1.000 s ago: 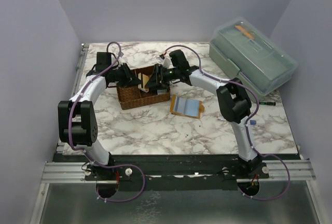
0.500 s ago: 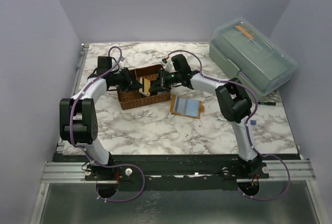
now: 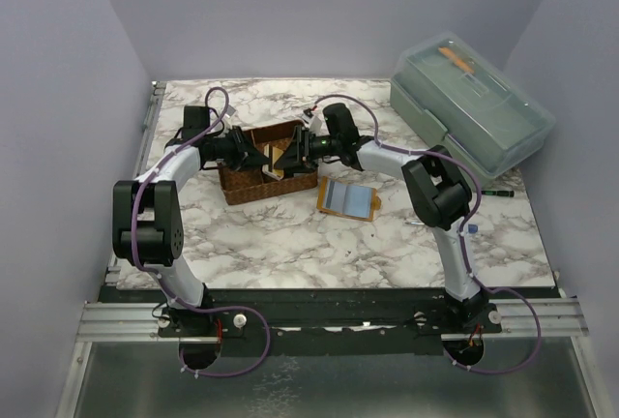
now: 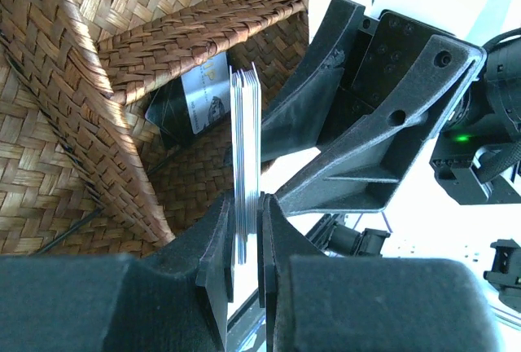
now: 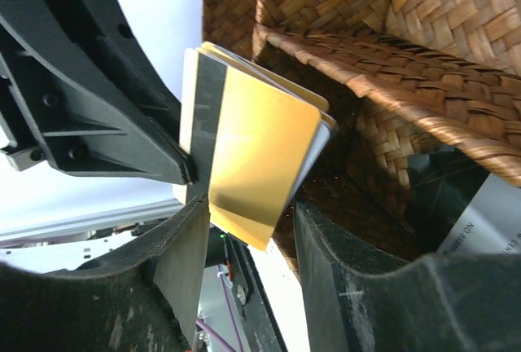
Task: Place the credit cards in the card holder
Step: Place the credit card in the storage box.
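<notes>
Moved: left gripper, slightly.
Left: pinches credit cards [image 4: 246, 124].
Right: parted astride them.
Basket [image 4: 81, 83]: loose card [image 4: 199, 95], print illegible.

You had soft, even overhead light in the top view, and the marble surface [image 3: 290, 234] was bright with only faint shadows. In your left wrist view the right side blew out to white, and the left fingers [image 4: 207, 279] were dark and blurred. In the right wrist view the credit cards [image 5: 252, 156] gleamed yellow while the basket [image 5: 391, 10] recesses sank into shadow.
</notes>
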You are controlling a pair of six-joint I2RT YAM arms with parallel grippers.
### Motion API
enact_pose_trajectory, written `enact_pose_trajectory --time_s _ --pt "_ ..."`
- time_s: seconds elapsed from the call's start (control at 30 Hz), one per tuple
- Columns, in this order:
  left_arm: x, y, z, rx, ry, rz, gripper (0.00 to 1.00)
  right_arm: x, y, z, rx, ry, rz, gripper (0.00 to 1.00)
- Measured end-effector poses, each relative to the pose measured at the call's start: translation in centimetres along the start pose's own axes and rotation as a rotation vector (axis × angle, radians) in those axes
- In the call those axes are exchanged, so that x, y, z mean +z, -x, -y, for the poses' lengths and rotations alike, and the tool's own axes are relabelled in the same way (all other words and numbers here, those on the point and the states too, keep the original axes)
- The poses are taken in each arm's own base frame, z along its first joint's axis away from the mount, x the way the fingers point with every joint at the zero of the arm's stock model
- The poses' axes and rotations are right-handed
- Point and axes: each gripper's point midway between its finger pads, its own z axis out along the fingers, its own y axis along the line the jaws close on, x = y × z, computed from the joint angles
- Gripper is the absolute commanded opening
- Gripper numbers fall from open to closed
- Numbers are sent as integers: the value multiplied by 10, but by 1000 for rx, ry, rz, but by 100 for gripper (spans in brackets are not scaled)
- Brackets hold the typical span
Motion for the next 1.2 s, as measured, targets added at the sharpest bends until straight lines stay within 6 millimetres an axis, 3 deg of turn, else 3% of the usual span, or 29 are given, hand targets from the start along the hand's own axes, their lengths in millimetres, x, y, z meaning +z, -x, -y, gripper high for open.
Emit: enact_pose_trajectory --time_s 0.23,0.4,0.5,0.67,1.07,1.2 --pt "-1 0 5 -1 -44 -2 0 -3 2 -1 21 19 3 16" --pt "-2 2 3 -3 -48 6 28 -7 5 0 38 27 7 3" --pt "-2 2 4 -7 -52 5 37 -7 5 0 37 29 5 0" --pt "1 -3 5 -17 -56 -10 42 -4 2 -3 24 39 0 0" --pt "-4 -2 -9 -71 -45 1 37 -9 -5 6 44 22 8 0" --pt "0 -1 -15 -94 -40 -3 39 -11 -4 7 47 20 12 0"
